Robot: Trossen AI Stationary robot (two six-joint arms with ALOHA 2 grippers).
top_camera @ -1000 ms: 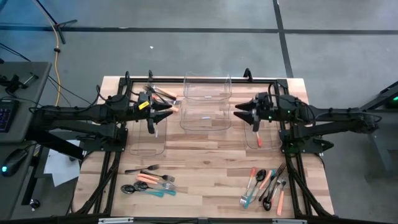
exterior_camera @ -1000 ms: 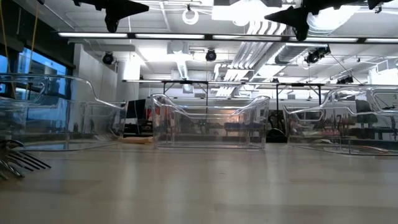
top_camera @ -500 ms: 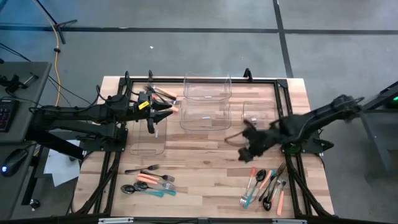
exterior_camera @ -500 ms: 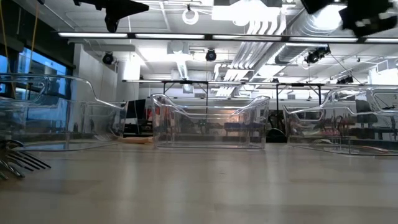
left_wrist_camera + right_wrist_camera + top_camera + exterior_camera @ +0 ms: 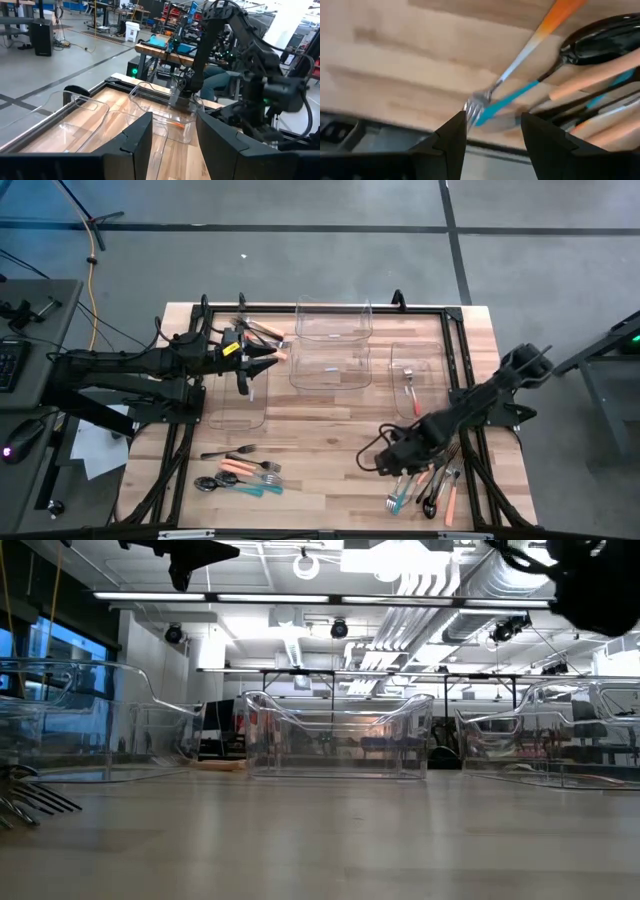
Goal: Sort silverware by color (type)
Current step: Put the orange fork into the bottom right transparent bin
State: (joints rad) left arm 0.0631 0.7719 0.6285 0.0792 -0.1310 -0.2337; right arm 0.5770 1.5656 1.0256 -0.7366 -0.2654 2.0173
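Note:
Silverware lies in three heaps: a near-right pile (image 5: 428, 480) with orange, teal and black handles, a near-left pile (image 5: 240, 472), and a few pieces at the far left (image 5: 258, 330). My right gripper (image 5: 384, 464) is open, low over the left edge of the near-right pile. In the right wrist view its fingers (image 5: 492, 122) stand either side of the tines of an orange-handled fork (image 5: 520, 55), which crosses a teal handle (image 5: 512, 100). My left gripper (image 5: 278, 356) is open and empty, high over the left clear bin (image 5: 238, 402). An orange-handled fork (image 5: 411, 387) lies in the right bin (image 5: 428, 416).
Two more clear bins stand at the middle (image 5: 330, 370) and far middle (image 5: 333, 320) of the table. Something small and pale seems to lie in the left bin. Bare wood lies between the two near piles. Black frame rails (image 5: 460, 370) run along the table's sides.
My right gripper has swung from above the right bin toward the table's near edge and down to the near-right pile, with its fingers now pointing at the silverware. My left gripper has kept still.

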